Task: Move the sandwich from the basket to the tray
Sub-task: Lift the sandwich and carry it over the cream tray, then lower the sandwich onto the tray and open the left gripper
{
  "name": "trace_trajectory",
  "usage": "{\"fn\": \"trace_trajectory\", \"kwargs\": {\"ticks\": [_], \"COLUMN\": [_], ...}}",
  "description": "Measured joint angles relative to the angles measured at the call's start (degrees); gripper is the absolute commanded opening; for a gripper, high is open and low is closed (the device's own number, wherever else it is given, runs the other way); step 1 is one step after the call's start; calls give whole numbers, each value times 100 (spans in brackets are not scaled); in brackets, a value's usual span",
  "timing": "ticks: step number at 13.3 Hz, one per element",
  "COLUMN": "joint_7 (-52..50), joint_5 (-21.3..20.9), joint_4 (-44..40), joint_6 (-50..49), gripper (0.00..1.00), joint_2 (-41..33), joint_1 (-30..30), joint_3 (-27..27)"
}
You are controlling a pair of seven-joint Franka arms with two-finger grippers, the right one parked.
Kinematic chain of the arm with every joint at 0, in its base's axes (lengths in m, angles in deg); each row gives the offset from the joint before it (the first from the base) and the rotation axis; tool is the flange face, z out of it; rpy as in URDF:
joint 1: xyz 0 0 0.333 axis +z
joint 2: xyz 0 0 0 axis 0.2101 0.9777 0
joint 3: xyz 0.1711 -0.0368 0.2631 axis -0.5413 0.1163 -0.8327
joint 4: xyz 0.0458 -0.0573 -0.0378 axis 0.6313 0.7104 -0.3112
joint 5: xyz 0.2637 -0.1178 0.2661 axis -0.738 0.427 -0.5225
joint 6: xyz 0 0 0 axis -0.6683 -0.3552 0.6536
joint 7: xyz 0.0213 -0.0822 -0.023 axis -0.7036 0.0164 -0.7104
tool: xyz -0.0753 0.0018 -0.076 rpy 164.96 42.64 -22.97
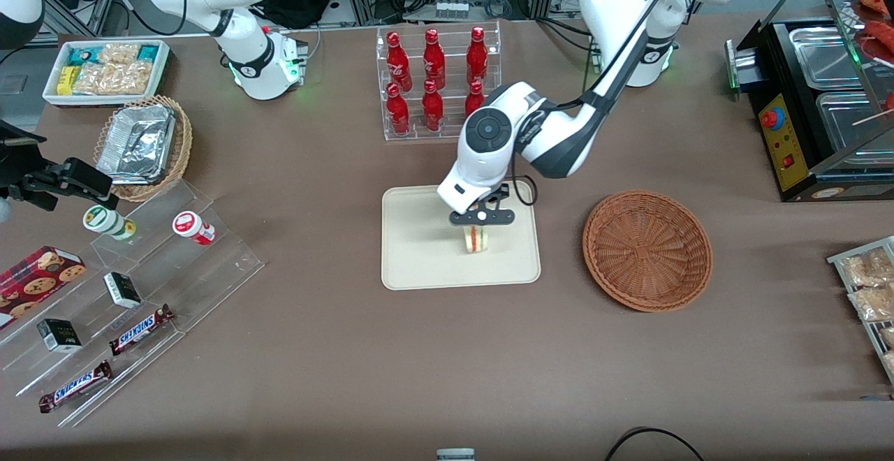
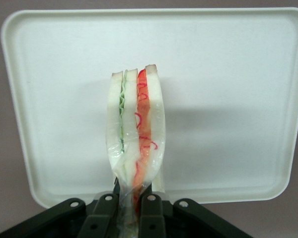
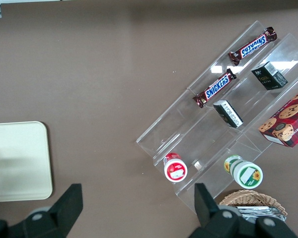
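Observation:
The sandwich (image 1: 476, 239) is a pale bread wedge in clear wrap with a red and green filling stripe. My left gripper (image 1: 480, 227) is shut on its wrapped end and holds it upright over the cream tray (image 1: 419, 251), low above the tray's surface. In the left wrist view the sandwich (image 2: 136, 129) stands out from between my closed fingers (image 2: 103, 215), with the tray (image 2: 228, 99) under it. The reddish-brown wicker basket (image 1: 647, 249) sits empty beside the tray, toward the working arm's end of the table.
A clear rack of red bottles (image 1: 436, 80) stands farther from the front camera than the tray. A tan basket with a foil container (image 1: 143, 145), a white snack bin (image 1: 108, 70) and a clear stepped stand with candy bars (image 1: 119, 307) lie toward the parked arm's end.

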Motion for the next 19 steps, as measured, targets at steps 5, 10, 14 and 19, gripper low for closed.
{"fn": "trace_trajectory", "kwargs": {"ticks": [5,10,14,19], "joint_7": [-51,-52,-61,-119], "joint_5": [-4,-11,-11,-15], "joint_4": [-31,-35,-135,-307], "joint_6": [372,371,355,-1163], "gripper": [13,100,100,100], "joint_2": [407,451,393,-694], "joint_1": [-150,-153,-152,375], "joint_3": [-3,-7,-27,-138]}}
